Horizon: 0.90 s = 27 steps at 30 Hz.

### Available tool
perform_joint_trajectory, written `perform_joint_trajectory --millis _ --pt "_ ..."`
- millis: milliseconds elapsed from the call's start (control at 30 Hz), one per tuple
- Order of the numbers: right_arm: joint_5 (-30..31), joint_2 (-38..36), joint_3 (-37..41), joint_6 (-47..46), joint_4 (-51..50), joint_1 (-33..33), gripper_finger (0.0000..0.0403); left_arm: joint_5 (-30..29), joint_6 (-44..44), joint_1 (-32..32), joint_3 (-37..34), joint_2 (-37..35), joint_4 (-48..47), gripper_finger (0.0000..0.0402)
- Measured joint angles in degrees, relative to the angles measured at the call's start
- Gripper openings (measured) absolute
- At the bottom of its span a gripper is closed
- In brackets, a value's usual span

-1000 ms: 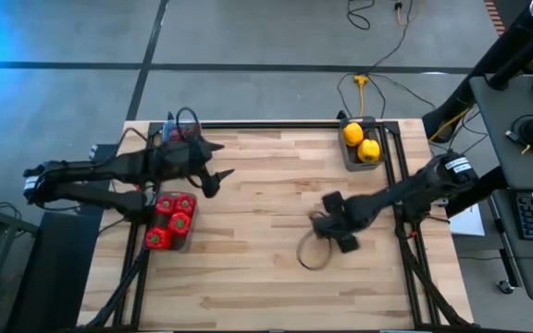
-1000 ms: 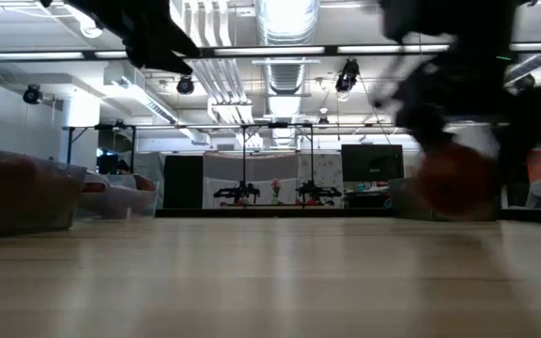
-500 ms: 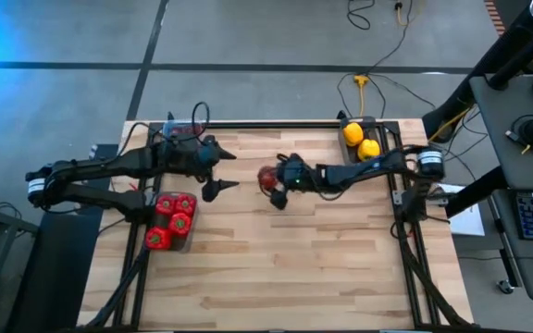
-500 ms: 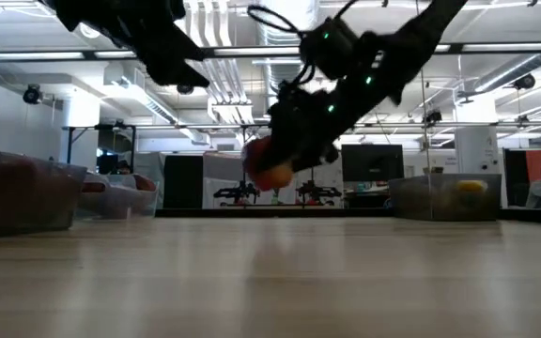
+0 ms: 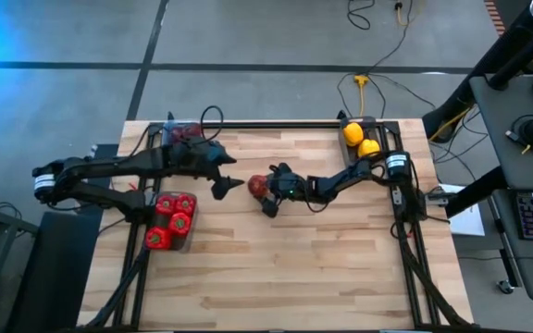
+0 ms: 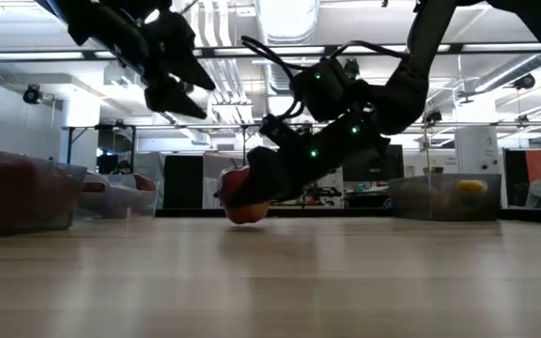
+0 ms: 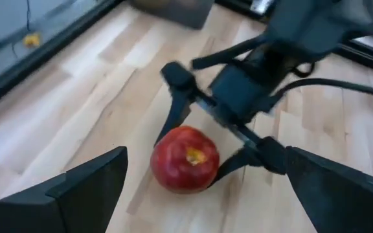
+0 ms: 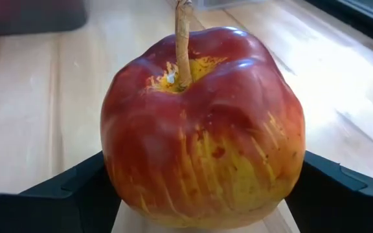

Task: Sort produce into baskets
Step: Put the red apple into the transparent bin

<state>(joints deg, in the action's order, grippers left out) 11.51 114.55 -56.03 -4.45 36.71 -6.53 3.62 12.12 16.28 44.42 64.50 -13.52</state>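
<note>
The right end effector point(image 5: 265, 192) has carried the apple point(image 5: 258, 187) leftward, down to the table point(image 5: 276, 268).

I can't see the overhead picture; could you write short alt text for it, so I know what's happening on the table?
Seen from above, the right hand grips a red apple at the middle of a wooden table, while the open left hand waits just beside it. A bin of red peppers sits at the table's left edge and a bin of yellow fruit at its far right corner.
</note>
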Motion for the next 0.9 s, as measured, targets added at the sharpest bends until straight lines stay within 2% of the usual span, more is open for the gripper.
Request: perform_joint_trajectory --millis 233,400,567,767,900 --pt "0.09 0.78 0.04 1.58 -0.73 0.02 0.0375 -3.28 2.97 0.36 0.00 7.46 3.41 0.0396" --pt "0.09 0.78 0.03 2.80 -1.36 0.01 0.0380 -3.15 3.43 0.34 0.00 13.08 11.82 0.0396" --pt "0.08 0.78 0.03 -0.72 -2.21 0.03 0.0381 -0.69 2.15 -0.60 -0.04 16.38 14.47 0.0396" --pt "0.05 0.78 0.00 -5.26 -5.76 0.00 0.0382 0.18 -3.88 -2.52 -0.04 18.75 16.68 0.0396" --pt "-0.25 0.65 -0.11 -5.99 -7.72 0.01 0.0382 -0.57 -11.95 -2.24 -0.04 21.05 18.78 0.0396"
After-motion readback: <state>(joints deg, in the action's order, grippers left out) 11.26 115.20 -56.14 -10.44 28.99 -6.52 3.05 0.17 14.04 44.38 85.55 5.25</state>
